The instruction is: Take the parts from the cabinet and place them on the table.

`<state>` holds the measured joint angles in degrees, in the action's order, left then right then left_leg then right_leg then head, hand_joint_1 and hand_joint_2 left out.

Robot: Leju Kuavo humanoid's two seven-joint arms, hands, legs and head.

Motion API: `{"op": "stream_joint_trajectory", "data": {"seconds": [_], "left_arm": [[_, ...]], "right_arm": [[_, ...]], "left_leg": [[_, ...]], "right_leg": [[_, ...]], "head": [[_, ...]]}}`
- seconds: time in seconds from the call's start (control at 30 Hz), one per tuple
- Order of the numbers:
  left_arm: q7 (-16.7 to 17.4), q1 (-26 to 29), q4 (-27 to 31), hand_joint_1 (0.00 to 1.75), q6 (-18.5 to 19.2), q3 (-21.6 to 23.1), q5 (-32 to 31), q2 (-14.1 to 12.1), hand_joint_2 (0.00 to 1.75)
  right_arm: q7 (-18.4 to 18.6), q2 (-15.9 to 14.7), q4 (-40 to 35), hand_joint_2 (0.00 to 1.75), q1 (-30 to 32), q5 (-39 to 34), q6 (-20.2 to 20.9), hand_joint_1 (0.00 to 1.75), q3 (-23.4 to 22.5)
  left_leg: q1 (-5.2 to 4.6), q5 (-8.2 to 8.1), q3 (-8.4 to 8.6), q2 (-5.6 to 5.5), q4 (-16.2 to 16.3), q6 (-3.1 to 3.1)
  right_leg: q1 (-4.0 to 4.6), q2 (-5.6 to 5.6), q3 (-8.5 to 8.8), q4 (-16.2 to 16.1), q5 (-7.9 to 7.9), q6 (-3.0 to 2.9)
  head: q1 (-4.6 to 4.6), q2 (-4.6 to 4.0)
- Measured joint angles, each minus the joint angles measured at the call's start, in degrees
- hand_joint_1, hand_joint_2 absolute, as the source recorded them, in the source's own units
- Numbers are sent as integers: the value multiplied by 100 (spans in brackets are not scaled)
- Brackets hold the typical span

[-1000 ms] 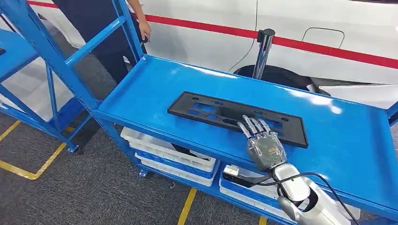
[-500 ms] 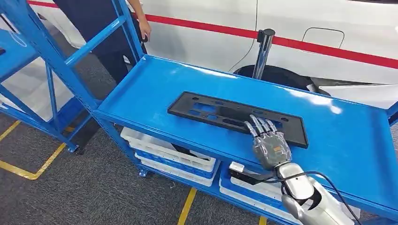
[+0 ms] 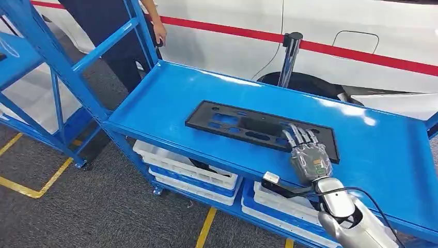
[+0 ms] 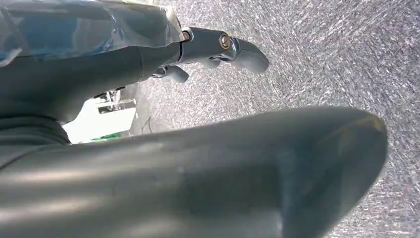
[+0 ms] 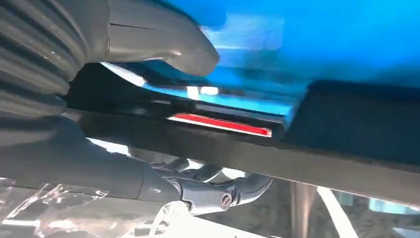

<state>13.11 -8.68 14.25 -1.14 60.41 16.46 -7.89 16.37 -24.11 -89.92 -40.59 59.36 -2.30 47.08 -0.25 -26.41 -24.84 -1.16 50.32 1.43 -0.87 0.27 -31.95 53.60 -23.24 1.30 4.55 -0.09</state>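
Far left, a person (image 3: 111, 31) in dark clothes stands just behind the blue rack's upright post (image 3: 140, 31), one hand hanging next to it. That's hazard number one imo: if the part gets swung out that way, it sweeps toward someone standing close.

Moving right, the task's thing is a long flat black plastic panel (image 3: 243, 125) full of cutouts, lying flat on the blue shelf (image 3: 170, 98), roughly mid-shelf and angled a bit, with its near long edge close to the shelf's front lip. White bins (image 3: 181, 168) sit on the lower level underneath, so a dropped panel would likely land in or on those.

At the panel's right end is the right hand (image 3: 308, 154). In the head view the fingers (image 3: 301, 135) are stretched out side by side over the panel's near edge. In the right wrist view the thumb (image 5: 168, 42) sits on one side of the dark edge and the darker fingers on the other, with daylight visible between, so it doesn't look clamped yet. Whether the pads actually touch the plastic is hard to tell.

Biggest risk: grabbing a long thin panel at one end. It'd probably sag or pivot, the far-left end could drag or catch the shelf lip, and it could twist out.

The left hand (image 4: 218, 47) hangs over grey carpet with its fingers loosely curled around nothing, so no second support.
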Motion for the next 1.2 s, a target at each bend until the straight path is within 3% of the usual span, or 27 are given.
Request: {"op": "stream_joint_trajectory", "data": {"seconds": [0.3, 0.33, 0.37, 0.4, 0.43, 1.2], "left_arm": [[-9, 2, 0, 0, -11, 0, -2, -33, 0], [-9, 1, 0, 0, -11, 0, -2, -35, 0], [-9, 1, 0, 0, -11, 0, -2, -35, 0], [-11, 1, 0, 0, -11, 0, -2, -37, 0], [-9, 1, 0, 0, -11, 0, -4, -39, 0], [-50, 1, 0, 0, -57, -2, 0, -44, 0]], "right_arm": [[-7, -105, 105, 175, 80, -26, -92, 0, -218], [-9, -107, 116, 175, 82, -15, -92, 19, -225], [-13, -107, 125, 175, 86, 2, -90, 161, -234], [-18, -107, 131, 175, 92, 2, -92, 161, -249], [-15, -107, 135, 175, 94, 4, -92, 175, -256], [-50, -135, 177, 175, 109, 5, -203, 175, -349]], "left_leg": [[0, 0, 2, 0, 0, 0], [0, 0, 2, 0, 0, 0], [0, 0, 2, 0, 0, 0], [0, 0, 2, 0, 0, 0], [0, 0, 2, 0, 0, 0], [1, 0, 3, -1, 0, 0]], "right_leg": [[0, 0, 3, 0, 0, 0], [0, 0, 3, 0, 0, 0], [0, 0, 3, 0, 0, 0], [0, 0, 3, 0, 0, 0], [0, 0, 3, 0, 0, 0], [1, -1, 5, 0, 0, 0]], "head": [[0, 0], [0, 0], [0, 0], [0, 0], [0, 0], [0, 0]]}}
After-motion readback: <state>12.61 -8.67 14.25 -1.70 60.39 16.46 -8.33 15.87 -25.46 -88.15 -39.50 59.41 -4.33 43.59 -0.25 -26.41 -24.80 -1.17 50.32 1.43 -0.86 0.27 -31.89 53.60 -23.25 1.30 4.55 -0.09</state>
